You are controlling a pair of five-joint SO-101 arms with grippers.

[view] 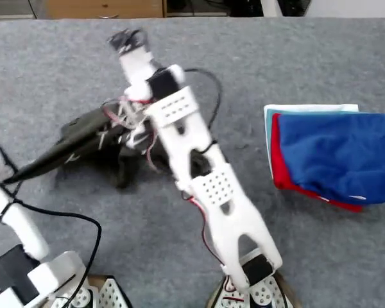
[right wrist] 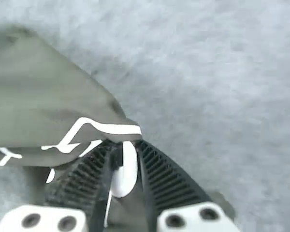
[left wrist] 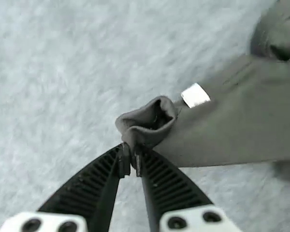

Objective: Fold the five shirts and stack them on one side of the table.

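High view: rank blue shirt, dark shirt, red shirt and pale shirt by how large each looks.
1. blue shirt, cut by the frame edge.
2. dark shirt, bunched, partly behind an arm, so unsure.
3. red shirt and pale shirt: thin edges, alike.

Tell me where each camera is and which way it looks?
High view: above the table, looking down at both arms, dark shirt, folded shirts.
Left wrist view: on the left arm, looking along the left gripper pinching that shirt.
Right wrist view: on the right arm, along the right gripper pinching it too.
All share the dark shirt.
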